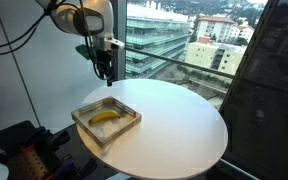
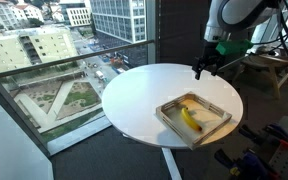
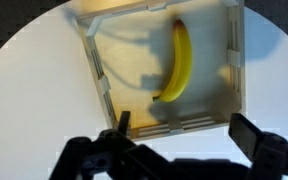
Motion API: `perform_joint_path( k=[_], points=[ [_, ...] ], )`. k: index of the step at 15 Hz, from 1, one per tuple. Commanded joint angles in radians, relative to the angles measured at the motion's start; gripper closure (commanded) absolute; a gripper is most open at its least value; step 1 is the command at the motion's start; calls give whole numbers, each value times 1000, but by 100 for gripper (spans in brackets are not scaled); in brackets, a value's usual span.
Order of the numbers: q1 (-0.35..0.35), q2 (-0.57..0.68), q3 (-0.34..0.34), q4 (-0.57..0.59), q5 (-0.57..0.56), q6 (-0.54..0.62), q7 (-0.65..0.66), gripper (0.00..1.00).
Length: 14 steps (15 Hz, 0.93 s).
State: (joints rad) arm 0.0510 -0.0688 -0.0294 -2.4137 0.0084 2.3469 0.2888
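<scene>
A yellow banana (image 3: 181,62) lies inside a shallow wooden tray (image 3: 99,80) on a round white table (image 1: 184,125). The banana also shows in both exterior views (image 1: 105,118) (image 2: 190,119), as does the tray (image 1: 132,120) (image 2: 210,127). My gripper (image 1: 106,74) (image 2: 197,72) hangs in the air above the table, just beyond the tray's edge. In the wrist view the gripper (image 3: 184,128) is open and empty, its two fingers spread wide over the tray's near wall.
The table stands beside large windows with city buildings outside (image 2: 44,60). Equipment and cables sit on the floor near the table's foot (image 1: 19,150). A wooden workbench (image 2: 269,65) stands behind the arm.
</scene>
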Motion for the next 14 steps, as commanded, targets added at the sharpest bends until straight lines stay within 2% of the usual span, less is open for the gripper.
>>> perform_joint_path(
  k=[1,10,14],
  points=[
    [-23,-67,13,-33,13,-26,-22,0],
    [-47,-152,8,-91,27,-29,-35,0],
    [-44,-195,3,-124,63,-25,-87,0]
  ],
)
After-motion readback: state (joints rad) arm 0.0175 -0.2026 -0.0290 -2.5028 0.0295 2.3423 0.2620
